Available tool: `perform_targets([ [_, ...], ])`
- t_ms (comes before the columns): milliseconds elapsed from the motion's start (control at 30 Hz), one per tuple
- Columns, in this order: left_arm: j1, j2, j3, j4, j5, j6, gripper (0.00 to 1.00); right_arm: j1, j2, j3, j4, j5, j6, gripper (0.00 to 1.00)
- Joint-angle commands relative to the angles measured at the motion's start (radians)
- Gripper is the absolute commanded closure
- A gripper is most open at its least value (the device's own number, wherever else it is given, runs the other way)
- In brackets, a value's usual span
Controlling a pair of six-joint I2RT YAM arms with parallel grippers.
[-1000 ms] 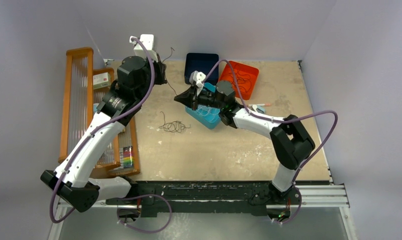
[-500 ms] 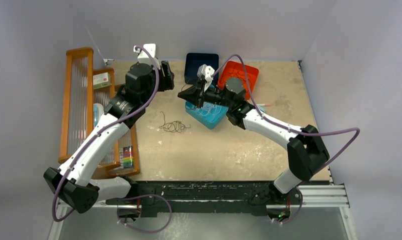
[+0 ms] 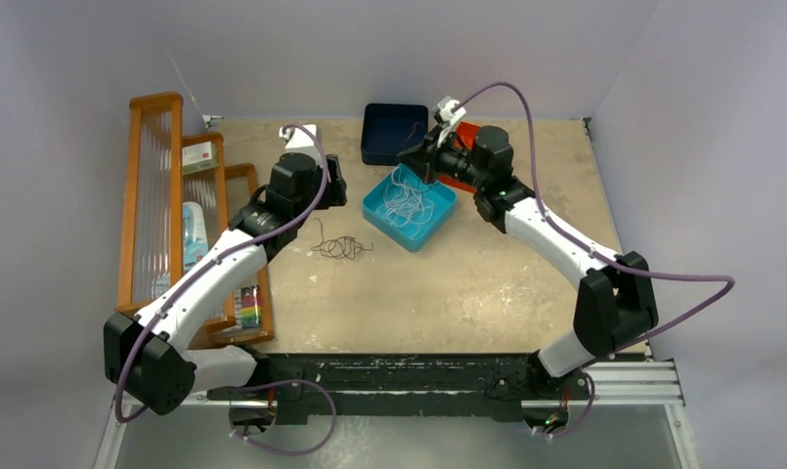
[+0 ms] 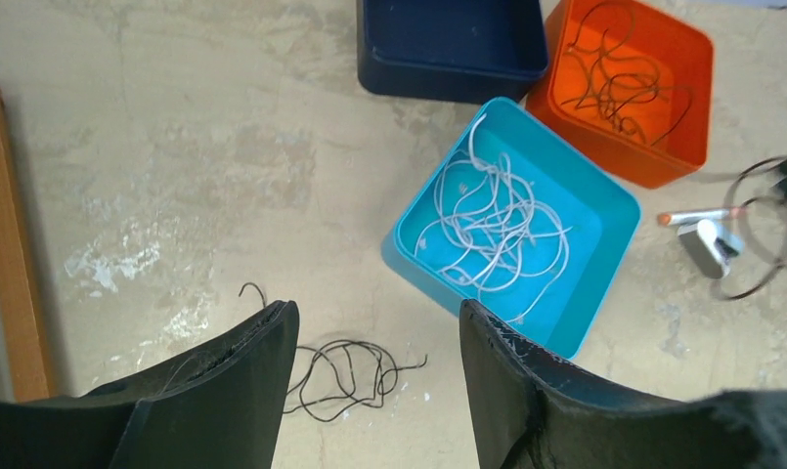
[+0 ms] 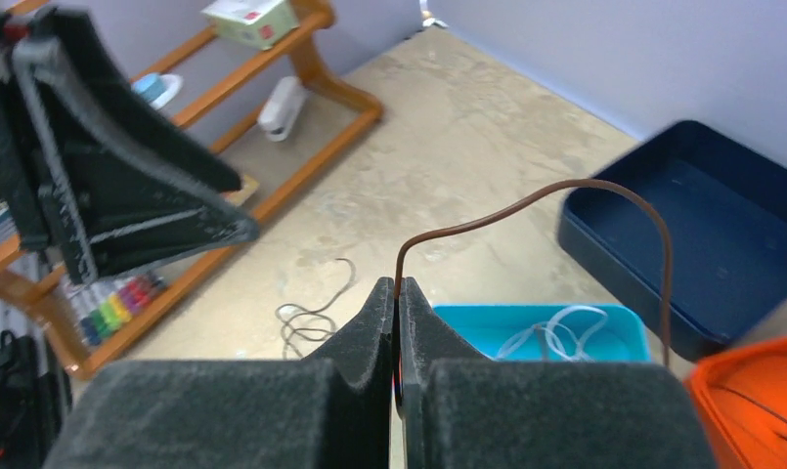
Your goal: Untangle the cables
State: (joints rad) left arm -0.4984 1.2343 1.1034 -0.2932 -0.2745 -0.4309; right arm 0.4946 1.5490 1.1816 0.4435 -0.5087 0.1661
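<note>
A tangle of dark cables (image 3: pixel 340 246) lies on the table. My left gripper (image 3: pixel 333 186) hangs open high above the table, behind it, and the tangle (image 4: pixel 345 376) shows between the spread fingers (image 4: pixel 257 376) with nothing held. White cables (image 4: pixel 492 230) fill the teal tray (image 4: pixel 418 269). More dark cables (image 4: pixel 624 83) lie in the orange tray (image 4: pixel 682 44). My right gripper (image 5: pixel 396 288) is shut on a thin brown cable (image 5: pixel 565 186) that arcs up and over to the right. It hovers beyond the teal tray (image 3: pixel 384 230), beside the navy tray (image 3: pixel 394 132).
The navy tray (image 4: pixel 453 44) holds nothing. A wooden rack (image 3: pixel 157 100) with small items runs along the table's left edge. A pen and a small white item (image 4: pixel 707 239) lie right of the teal tray. My left gripper (image 5: pixel 106 176) looms at the upper left of the right wrist view.
My left gripper has opened and come from the far back toward the dark tangle. My right gripper has carried the brown cable right and back, uncovering the teal tray.
</note>
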Motion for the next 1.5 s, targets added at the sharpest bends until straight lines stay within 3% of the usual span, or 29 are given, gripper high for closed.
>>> perform_targets([
  [0,0.006,0.017,-0.044,0.077,-0.019,-0.041,0.39,-0.043,-0.05,0.068,-0.084,0.098,-0.015,1.0],
  [400,0.006,0.142,-0.183,0.155,-0.025,-0.136,0.39,-0.19,0.045,0.241,-0.252,0.194,-0.046,1.0],
  [833,0.006,0.184,-0.217,0.18,-0.015,-0.156,0.38,-0.286,0.239,0.439,-0.29,0.231,-0.047,1.0],
  [1467,0.006,0.177,-0.177,0.149,-0.065,-0.135,0.38,-0.343,0.272,0.486,-0.306,0.267,-0.062,1.0],
])
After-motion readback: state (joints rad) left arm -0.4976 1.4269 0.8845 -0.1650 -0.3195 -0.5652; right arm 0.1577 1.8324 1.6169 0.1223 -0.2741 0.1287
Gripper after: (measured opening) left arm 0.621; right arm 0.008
